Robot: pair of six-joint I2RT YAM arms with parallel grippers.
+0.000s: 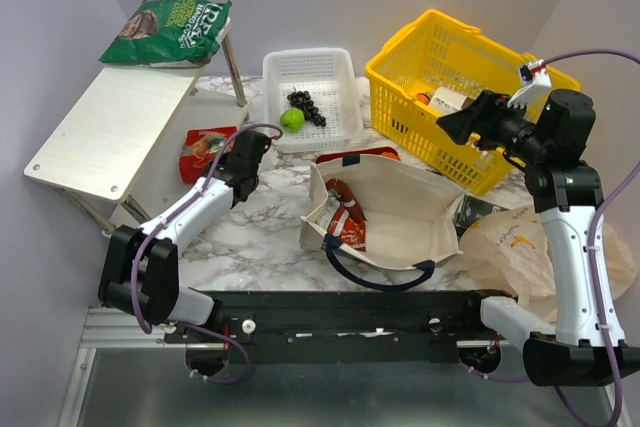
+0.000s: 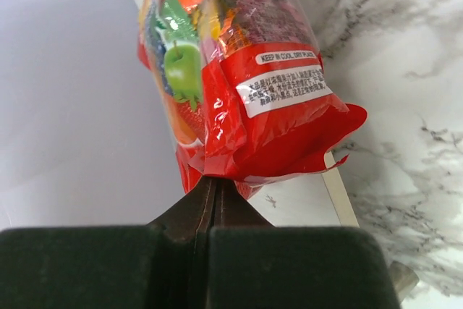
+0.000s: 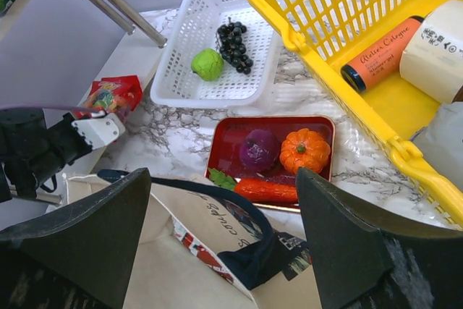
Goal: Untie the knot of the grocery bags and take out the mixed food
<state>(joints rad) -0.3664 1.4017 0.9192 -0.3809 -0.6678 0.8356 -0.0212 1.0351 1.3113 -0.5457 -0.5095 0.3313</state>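
Left gripper [image 2: 217,187]: fingers together at crimped hem of glossy red snack packet [image 2: 269,106]; pinch unclear. Right gripper [image 3: 223,175]: fingers wide apart over slack canvas tote [image 1: 402,209]. Crumpled thin plastic bag [image 1: 520,245] lies right.

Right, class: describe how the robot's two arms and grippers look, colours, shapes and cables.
Both the left arm and right arm have glossy white shell links joined by black joints, with a thin purple cable looping alongside each. The left gripper and right gripper have matte black, wedge-shaped fingers.
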